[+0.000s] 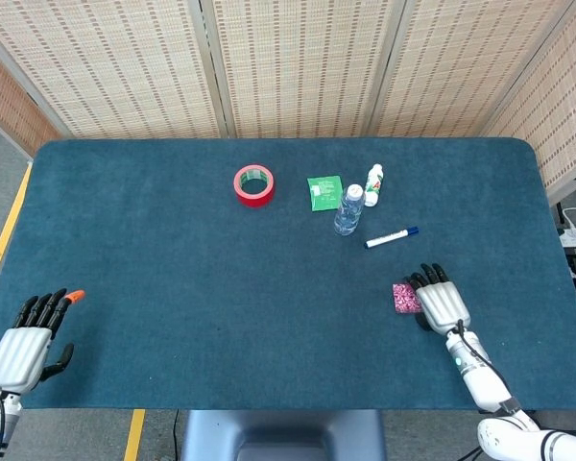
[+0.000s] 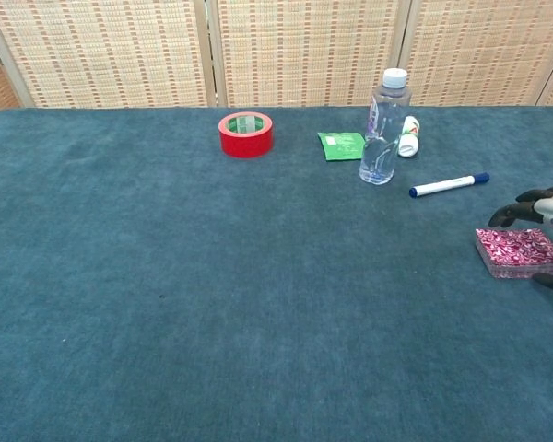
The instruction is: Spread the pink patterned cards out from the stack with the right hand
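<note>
The stack of pink patterned cards (image 1: 403, 298) (image 2: 518, 250) lies squared up on the blue table near its right front. My right hand (image 1: 441, 302) (image 2: 542, 210) is over the stack's right side, palm down with fingers extended and slightly apart. In the chest view its dark fingertips (image 2: 514, 211) hang just above the far edge of the cards and the thumb shows at the near right corner. Whether it touches the cards I cannot tell. My left hand (image 1: 24, 344) is held above the table at the front left, holding nothing.
A blue-capped marker (image 1: 392, 236) lies just beyond the cards. Further back stand a clear bottle (image 1: 348, 208), a small white bottle (image 1: 372, 184), a green packet (image 1: 324, 191) and a red tape roll (image 1: 253, 184). A small orange cap is on one of the left fingertips.
</note>
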